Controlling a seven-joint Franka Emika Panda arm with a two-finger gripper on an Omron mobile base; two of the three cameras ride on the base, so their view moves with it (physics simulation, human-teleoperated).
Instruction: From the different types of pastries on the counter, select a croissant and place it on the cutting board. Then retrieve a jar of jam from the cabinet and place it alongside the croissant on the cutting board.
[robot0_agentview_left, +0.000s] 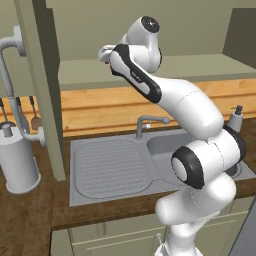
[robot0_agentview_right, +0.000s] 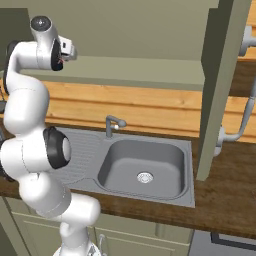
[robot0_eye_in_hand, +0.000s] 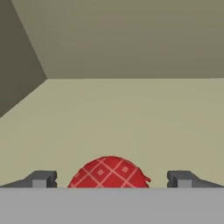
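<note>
Two fingertips — jam jar between

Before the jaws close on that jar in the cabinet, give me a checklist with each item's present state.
1. Gripper open: ok, fingertips stand wide apart.
2. Jar of jam between the fingertips: ok, its red checked top sits roughly midway between them.
3. Fingertips clear of the jar: ok, a gap shows on each side.
4. Cabinet floor beyond the jar free of obstacles: ok.
5. Fingers low enough to grip the jar's body: cannot tell, just the jar's top shows.
6. Arm reaching into the cabinet above the sink: ok.
</note>
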